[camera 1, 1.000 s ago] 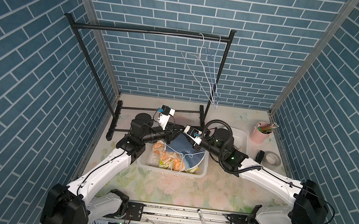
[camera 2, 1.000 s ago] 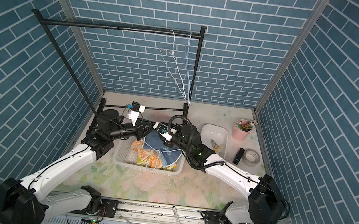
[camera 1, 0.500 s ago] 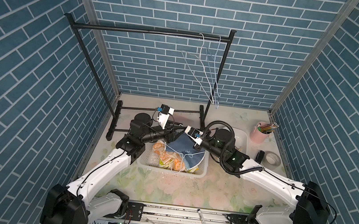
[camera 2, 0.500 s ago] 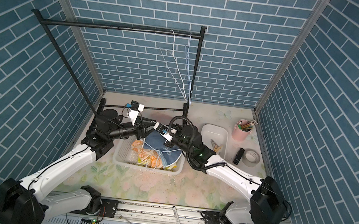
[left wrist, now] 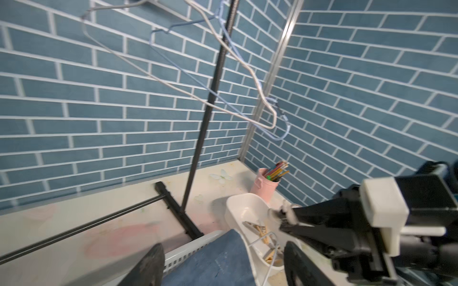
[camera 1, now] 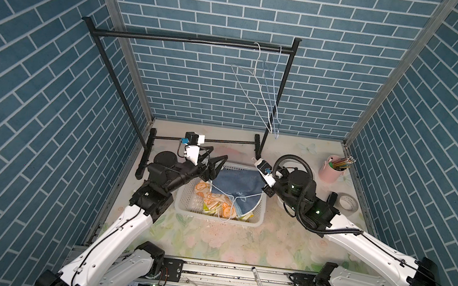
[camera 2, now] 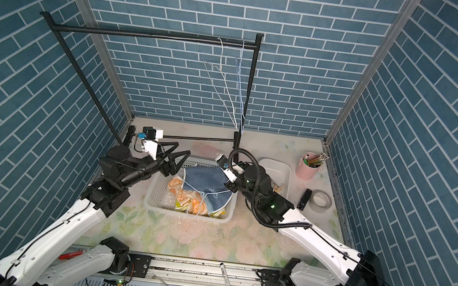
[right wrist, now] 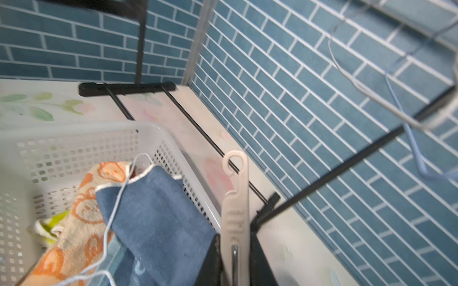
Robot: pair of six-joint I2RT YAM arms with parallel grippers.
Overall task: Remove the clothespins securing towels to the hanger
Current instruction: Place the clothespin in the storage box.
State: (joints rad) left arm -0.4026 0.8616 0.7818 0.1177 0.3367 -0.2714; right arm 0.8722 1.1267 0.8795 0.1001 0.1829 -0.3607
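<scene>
My left jaws stand wide apart with nothing between them, by the upper left corner of the white basket point(camera 1: 185, 200) at mid-frame in both top views; my right jaws are pinched on a pale clothespin point(right wrist: 235, 205), lower centre of the right wrist view; the blue towel point(camera 1: 236, 181), orange towel point(camera 1: 214, 203) and a wire hanger point(right wrist: 116, 205) lie in the basket; more clothespins point(left wrist: 260, 231) rest in the white dish point(left wrist: 244, 210) on the desk.

Cloth, plastic and metal
Soft matt blue towel point(camera 1: 234, 183); perforated white plastic basket point(camera 1: 212, 218); smooth pale plastic clothespin point(right wrist: 235, 198) with a metal spring; matt black metal rack point(camera 1: 189, 41).
</scene>
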